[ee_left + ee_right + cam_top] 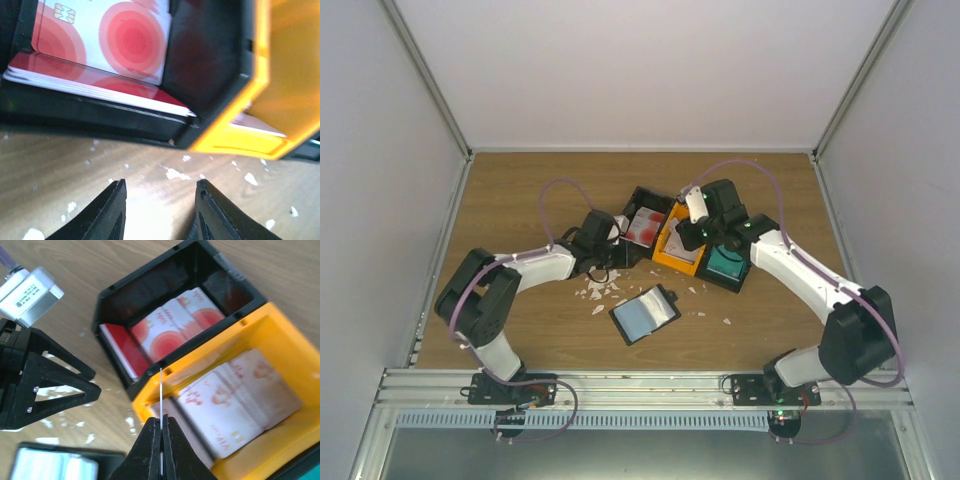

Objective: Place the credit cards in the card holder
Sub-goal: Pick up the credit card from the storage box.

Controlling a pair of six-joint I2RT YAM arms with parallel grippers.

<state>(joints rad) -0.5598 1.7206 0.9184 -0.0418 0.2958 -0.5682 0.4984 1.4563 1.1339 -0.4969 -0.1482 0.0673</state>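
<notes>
Right gripper [161,421] pinches one thin pale plastic credit card [161,390] edge-on over the orange bin [290,335]; left gripper [160,205] hangs half-open, empty; black folding card holder [645,315] looks unfilled, so most work lies ahead.

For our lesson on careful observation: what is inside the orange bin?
The orange bin holds a stack of pale pinkish cards, overlapped and tilted. The floor and any cards beneath are covered. The right gripper, shut on a thin card seen edge-on, hangs by its rim.
</notes>
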